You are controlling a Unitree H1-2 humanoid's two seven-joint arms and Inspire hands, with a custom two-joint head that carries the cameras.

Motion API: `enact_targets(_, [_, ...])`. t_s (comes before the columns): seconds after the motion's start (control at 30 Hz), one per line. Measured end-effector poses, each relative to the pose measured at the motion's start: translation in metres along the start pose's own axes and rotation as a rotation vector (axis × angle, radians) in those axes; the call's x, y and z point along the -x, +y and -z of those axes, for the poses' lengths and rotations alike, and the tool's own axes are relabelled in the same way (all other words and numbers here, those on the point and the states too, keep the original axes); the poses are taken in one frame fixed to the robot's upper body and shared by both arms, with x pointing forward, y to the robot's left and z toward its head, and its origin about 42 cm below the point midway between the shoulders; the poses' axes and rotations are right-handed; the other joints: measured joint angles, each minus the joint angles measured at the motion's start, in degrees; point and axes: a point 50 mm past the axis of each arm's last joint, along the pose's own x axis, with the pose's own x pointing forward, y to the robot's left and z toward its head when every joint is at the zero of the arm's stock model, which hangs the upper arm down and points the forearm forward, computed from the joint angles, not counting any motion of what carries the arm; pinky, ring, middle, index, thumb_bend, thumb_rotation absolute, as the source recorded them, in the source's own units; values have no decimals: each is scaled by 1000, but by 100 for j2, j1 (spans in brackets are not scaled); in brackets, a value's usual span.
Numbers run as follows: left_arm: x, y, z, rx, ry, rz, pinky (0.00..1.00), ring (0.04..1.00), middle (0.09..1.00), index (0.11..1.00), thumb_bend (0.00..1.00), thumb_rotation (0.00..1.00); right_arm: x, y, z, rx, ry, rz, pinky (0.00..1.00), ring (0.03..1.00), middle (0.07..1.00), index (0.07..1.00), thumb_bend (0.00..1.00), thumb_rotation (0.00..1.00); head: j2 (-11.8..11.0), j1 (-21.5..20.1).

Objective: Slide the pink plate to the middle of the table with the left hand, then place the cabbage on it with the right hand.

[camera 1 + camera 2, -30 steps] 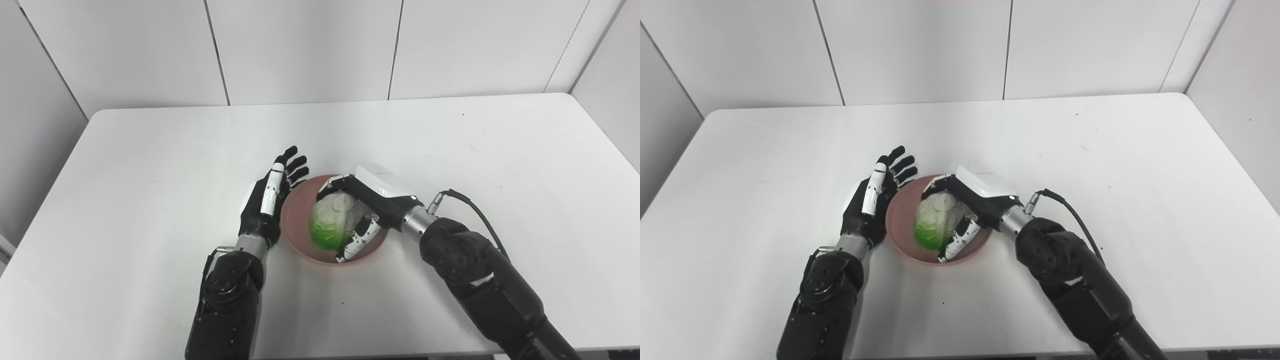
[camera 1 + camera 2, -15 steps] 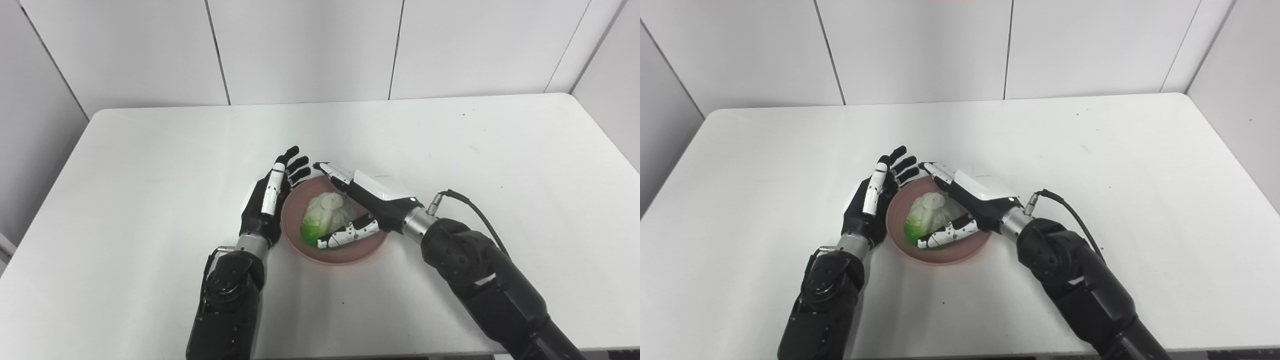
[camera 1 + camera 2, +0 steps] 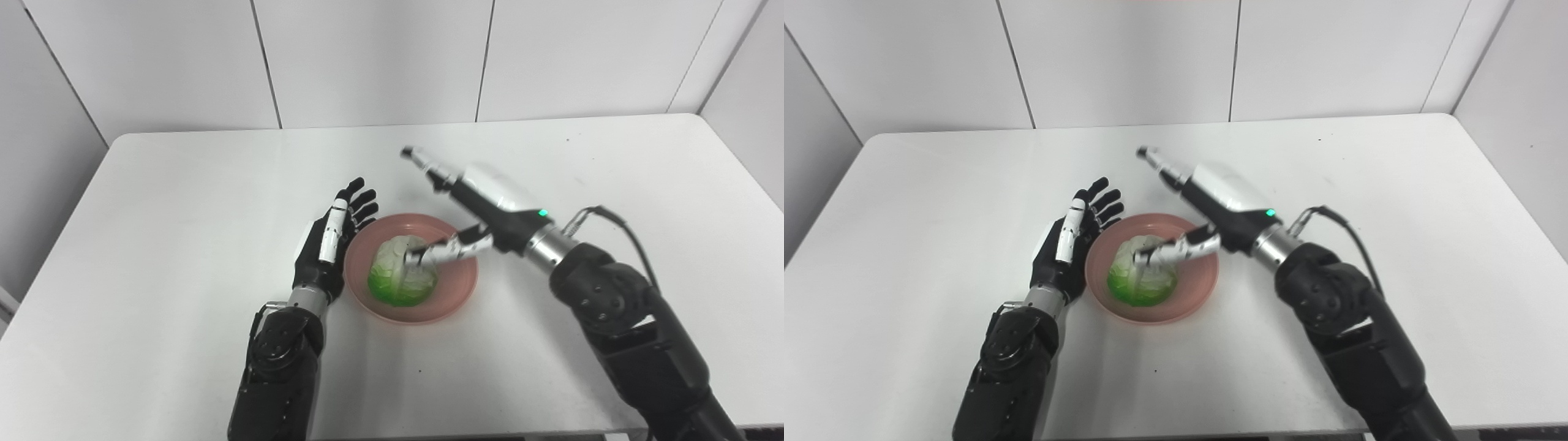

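Note:
The pink plate (image 3: 453, 288) sits near the middle of the white table, toward the front. The cabbage (image 3: 398, 283), pale on top and bright green below, lies on it, free of either hand. My right hand (image 3: 471, 202) is open and raised above the plate's right side, fingers spread, the thumb over the cabbage's top. My left hand (image 3: 327, 242) is open, edge-on against the plate's left rim, fingers pointing away from me.
The white table (image 3: 184, 202) is bounded by white wall panels behind and at the sides. A black cable (image 3: 603, 214) loops from my right wrist. A few small dark specks mark the tabletop.
My right hand let go of the cabbage, opened, and rose up and back to the right. The cabbage settled onto the plate. My left hand stayed put.

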Motion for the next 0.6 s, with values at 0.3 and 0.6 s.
enact_targets(0.3, [19,10,4,-14,-38,-40,874,885,897,894,479,1000,42,29,41,-483,223,323,999,1000,1000,1000,1000,999,-114,9])
enact_targets(0.6, [48,21,9,-56,-65,-68,878,897,913,913,493,1000,82,92,79,-738,420,330,1000,1000,1000,1000,906,1000,-114,44])
